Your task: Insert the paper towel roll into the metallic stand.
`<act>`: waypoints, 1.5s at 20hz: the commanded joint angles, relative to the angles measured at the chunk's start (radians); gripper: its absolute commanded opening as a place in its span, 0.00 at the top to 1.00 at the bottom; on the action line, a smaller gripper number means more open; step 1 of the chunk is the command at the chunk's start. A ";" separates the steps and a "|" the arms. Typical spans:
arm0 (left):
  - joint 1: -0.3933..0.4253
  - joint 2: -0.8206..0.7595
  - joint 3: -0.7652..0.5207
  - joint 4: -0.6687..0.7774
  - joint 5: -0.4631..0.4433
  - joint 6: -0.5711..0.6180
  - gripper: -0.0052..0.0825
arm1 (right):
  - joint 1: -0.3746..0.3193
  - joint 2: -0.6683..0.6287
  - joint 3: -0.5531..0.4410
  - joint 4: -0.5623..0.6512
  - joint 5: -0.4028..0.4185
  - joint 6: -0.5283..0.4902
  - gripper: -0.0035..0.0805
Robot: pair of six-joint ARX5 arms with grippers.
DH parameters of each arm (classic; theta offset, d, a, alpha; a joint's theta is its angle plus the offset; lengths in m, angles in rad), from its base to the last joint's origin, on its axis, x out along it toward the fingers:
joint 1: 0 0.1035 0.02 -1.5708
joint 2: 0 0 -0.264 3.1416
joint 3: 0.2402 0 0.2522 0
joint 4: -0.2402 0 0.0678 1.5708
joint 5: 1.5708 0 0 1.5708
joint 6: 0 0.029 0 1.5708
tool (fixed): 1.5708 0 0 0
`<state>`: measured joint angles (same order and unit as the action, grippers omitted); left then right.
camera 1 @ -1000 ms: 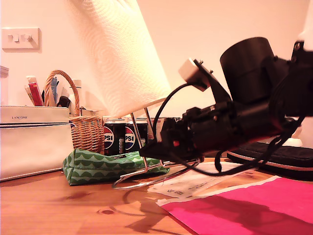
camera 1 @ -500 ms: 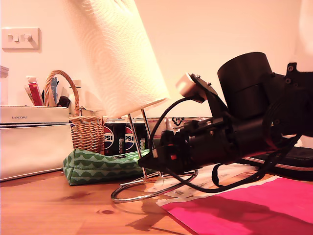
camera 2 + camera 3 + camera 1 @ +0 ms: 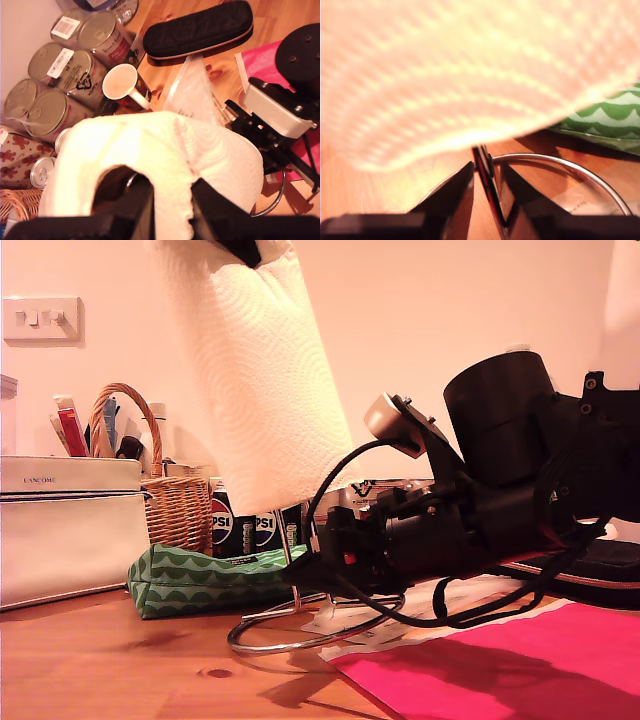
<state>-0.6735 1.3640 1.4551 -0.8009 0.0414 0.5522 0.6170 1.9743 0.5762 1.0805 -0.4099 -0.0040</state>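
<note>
The paper towel roll (image 3: 260, 380), a tall white embossed cylinder, hangs in the air, leaning slightly. My first gripper (image 3: 245, 248) is shut on its top rim; in the first wrist view the fingers (image 3: 135, 210) pinch the roll's wall (image 3: 175, 150). The roll's lower end sits over the top of the metallic stand's upright loop (image 3: 485, 172), hiding that top. The stand's ring base (image 3: 300, 640) lies on the wooden table. My second gripper (image 3: 300, 575) is shut on the upright wire low down, its midpoint (image 3: 487, 187) just above the ring (image 3: 560, 162).
A green patterned pouch (image 3: 200, 580), Pepsi cans (image 3: 225, 525), a wicker basket (image 3: 175, 500) and a white box (image 3: 70, 530) stand behind the stand at the exterior view's left. A pink sheet (image 3: 500, 660) and black case (image 3: 600, 570) lie at its right. Tins and a mug (image 3: 120, 85) stand behind.
The roll has come down and straightened, its lower end now covering the top of the stand's upright. The stand's base, tilted a second ago, lies flat.
</note>
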 commanded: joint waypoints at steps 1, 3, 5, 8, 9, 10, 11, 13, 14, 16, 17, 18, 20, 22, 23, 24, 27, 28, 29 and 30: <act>0.016 -0.002 0.000 0.016 -0.035 0.016 0.97 | 0.005 0.010 -0.006 -0.010 -0.008 0.007 0.73; 0.016 -0.002 0.000 0.016 -0.035 0.016 0.97 | 0.004 0.010 -0.007 -0.017 -0.010 0.003 0.71; 0.016 -0.002 0.000 0.016 -0.035 0.016 0.97 | 0.003 0.010 -0.007 -0.016 -0.007 -0.005 0.71; 0.016 -0.002 0.000 0.016 -0.035 0.016 0.97 | 0.002 0.010 -0.007 -0.016 0.001 -0.033 0.71; 0.016 -0.002 0.000 0.013 -0.035 0.016 0.97 | 0.003 0.010 -0.007 -0.016 0.001 -0.038 0.71; 0.016 -0.002 0.000 0.013 -0.035 0.016 0.97 | 0.002 0.006 -0.007 -0.018 0.001 -0.038 0.71; 0.017 -0.002 0.000 0.013 -0.034 0.016 0.97 | 0.003 0.000 -0.008 -0.024 0.000 -0.038 0.71; 0.017 -0.002 0.000 0.013 -0.034 0.017 0.97 | 0.002 -0.037 -0.012 -0.056 0.000 -0.045 0.71; 0.017 -0.002 0.000 0.013 -0.030 0.017 0.97 | 0.002 -0.064 -0.019 -0.070 0.001 -0.055 0.71; 0.017 -0.002 0.000 0.012 -0.027 0.023 0.97 | -0.007 -0.137 -0.037 -0.125 0.002 -0.082 0.71; 0.017 -0.002 0.000 0.012 -0.026 0.024 0.97 | -0.018 -0.175 -0.045 -0.158 0.012 -0.084 0.72; 0.017 -0.002 0.000 0.012 -0.023 0.024 0.97 | -0.032 -0.220 -0.053 -0.207 0.020 -0.091 0.76; 0.017 -0.002 0.000 0.012 -0.019 0.024 0.97 | -0.065 -0.303 -0.053 -0.344 0.020 -0.095 0.93; 0.017 -0.002 0.000 0.006 0.004 0.024 0.97 | -0.090 -0.382 -0.053 -0.468 0.020 -0.104 0.97; 0.017 -0.001 0.000 0.003 0.015 0.024 0.97 | -0.099 -0.418 -0.053 -0.521 0.020 -0.109 0.97; 0.017 0.001 0.000 -0.006 0.020 0.024 0.97 | -0.108 -0.470 -0.053 -0.569 0.024 -0.117 0.97; 0.017 0.011 0.000 -0.051 0.045 0.024 0.97 | -0.120 -0.615 -0.053 -0.672 0.058 -0.136 0.97; 0.017 0.016 0.000 -0.063 0.055 0.025 0.97 | -0.123 -0.659 -0.053 -0.692 0.058 -0.136 0.97; 0.017 0.018 0.000 -0.073 0.057 0.032 0.97 | -0.127 -0.698 -0.053 -0.708 0.058 -0.137 0.97; 0.017 0.019 0.000 -0.076 0.063 0.033 0.97 | -0.129 -0.735 -0.053 -0.726 0.059 -0.140 0.97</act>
<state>-0.6594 1.3651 1.4551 -0.8864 0.0994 0.5793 0.4957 1.2461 0.5331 0.3660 -0.3527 -0.1368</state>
